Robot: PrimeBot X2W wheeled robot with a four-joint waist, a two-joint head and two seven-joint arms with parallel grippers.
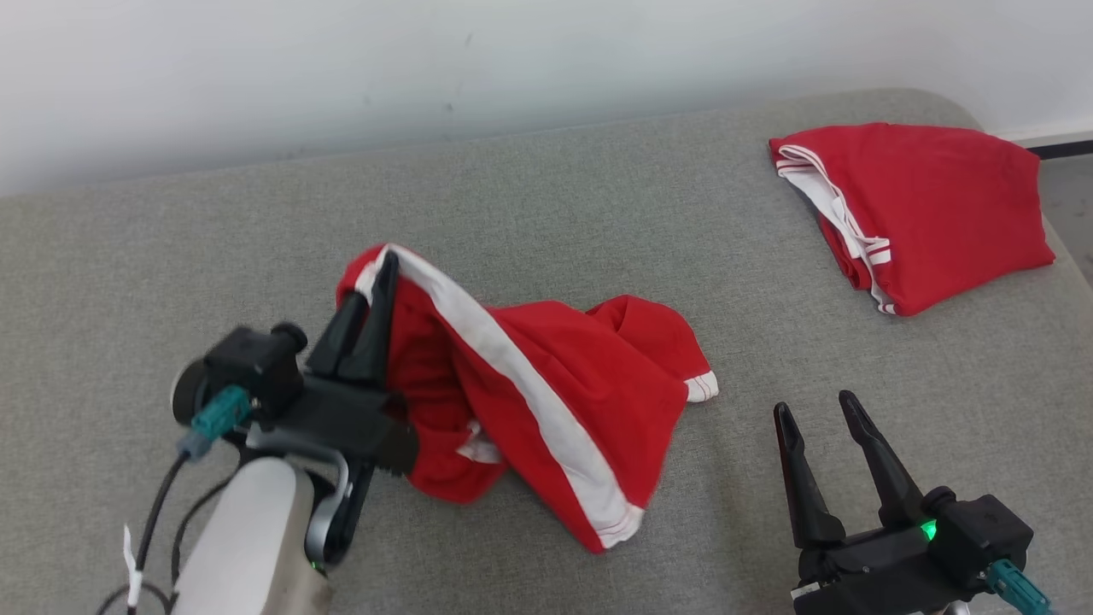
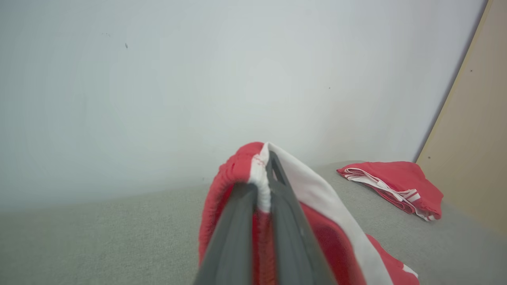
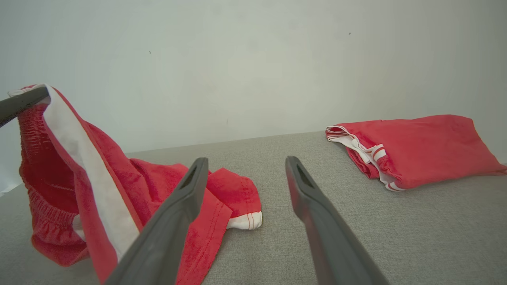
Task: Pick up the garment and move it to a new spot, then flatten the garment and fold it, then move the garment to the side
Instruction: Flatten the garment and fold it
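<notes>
The garment (image 1: 546, 376) is a pair of red shorts with a broad white side stripe, crumpled on the grey cushion. My left gripper (image 1: 380, 265) is shut on its elastic waistband and holds that end raised, while the legs trail on the cushion to the right. In the left wrist view the waistband (image 2: 259, 174) is pinched between the two dark fingers. The right wrist view shows the garment (image 3: 119, 190) hanging from the left fingertip at the far left. My right gripper (image 1: 820, 410) stands open at the lower right, apart from the cloth, its fingers (image 3: 190, 190) empty.
A second red garment (image 1: 922, 205) lies folded at the back right of the grey cushion (image 1: 598, 188), also seen as the folded garment (image 3: 412, 146) in the right wrist view. A white wall runs behind. The cushion's right edge drops to the floor (image 1: 1067, 188).
</notes>
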